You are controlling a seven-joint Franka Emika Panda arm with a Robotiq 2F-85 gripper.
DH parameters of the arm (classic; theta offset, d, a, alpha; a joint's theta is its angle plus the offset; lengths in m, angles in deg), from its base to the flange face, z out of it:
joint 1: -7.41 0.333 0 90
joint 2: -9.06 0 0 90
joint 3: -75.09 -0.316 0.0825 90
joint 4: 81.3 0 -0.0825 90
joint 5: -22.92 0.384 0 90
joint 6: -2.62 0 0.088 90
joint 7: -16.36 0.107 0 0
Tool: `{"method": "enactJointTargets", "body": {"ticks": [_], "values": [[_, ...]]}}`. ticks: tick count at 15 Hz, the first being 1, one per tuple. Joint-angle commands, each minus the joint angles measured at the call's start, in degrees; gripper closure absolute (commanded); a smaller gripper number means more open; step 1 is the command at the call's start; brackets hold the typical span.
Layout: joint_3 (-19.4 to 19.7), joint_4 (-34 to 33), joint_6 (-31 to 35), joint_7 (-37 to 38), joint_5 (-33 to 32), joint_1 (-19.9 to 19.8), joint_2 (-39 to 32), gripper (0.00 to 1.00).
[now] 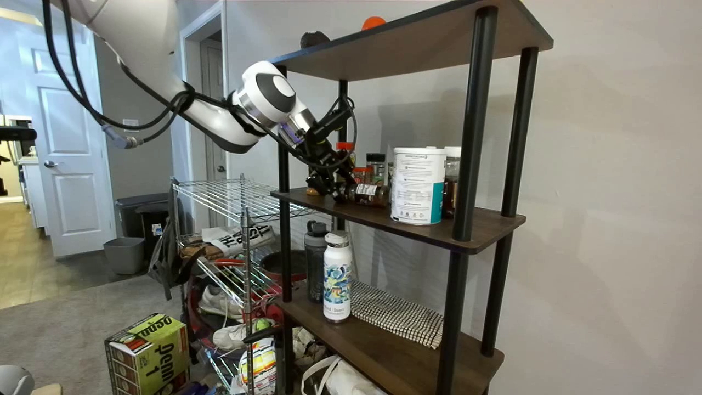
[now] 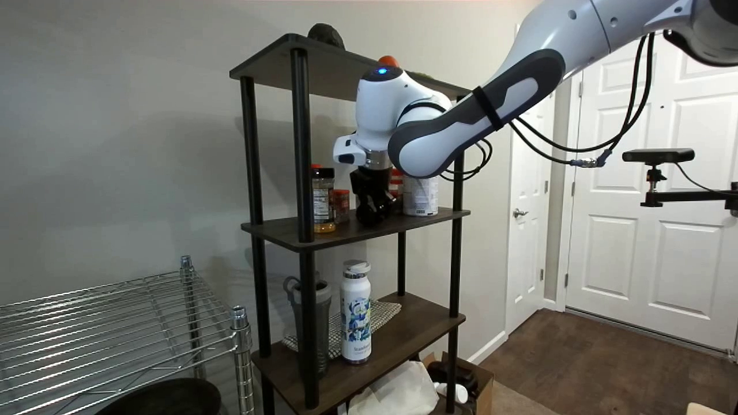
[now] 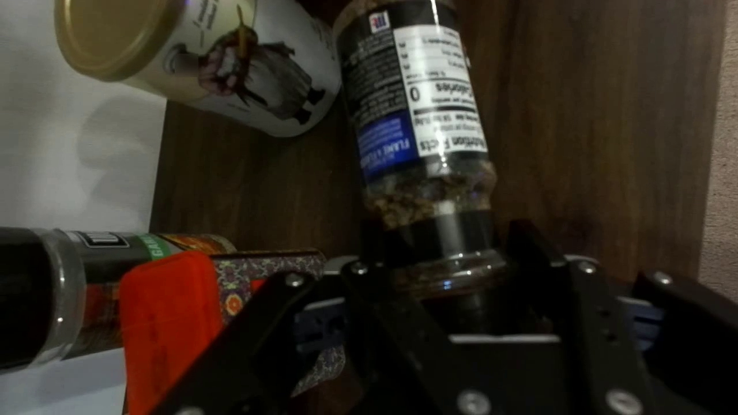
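My gripper (image 3: 450, 248) is at the middle shelf (image 1: 340, 206) of a dark rack. Its fingers lie close on both sides of the black neck of a spice bottle (image 3: 415, 98), shut on it; the finger contact is dark. The bottle (image 1: 368, 195) lies on its side with its cap end toward my palm. In an exterior view my gripper (image 2: 372, 204) hides most of it. In the wrist view a white tin with a gold lid (image 3: 219, 63) is at upper left. A garlic jar (image 3: 104, 288) and an orange-red lid (image 3: 170, 323) are at left.
A white and teal canister (image 1: 418, 186) stands near the bottle's base. Rack posts (image 1: 471, 120) and the top shelf (image 1: 417, 46) surround the space. A white bottle (image 1: 337, 274) and grey bottle (image 1: 315, 260) stand below. A wire rack (image 2: 144, 311) is beside.
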Motion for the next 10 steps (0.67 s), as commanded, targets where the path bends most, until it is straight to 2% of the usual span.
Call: {"method": "enactJointTargets", "body": {"ticks": [1,10], "values": [[-0.32,0.5,1.38,1.49,-1.34,-0.12,1.03,0.68],[-0.61,1.53,4.4,1.54,0.59,-0.35,2.31,0.68]]}}
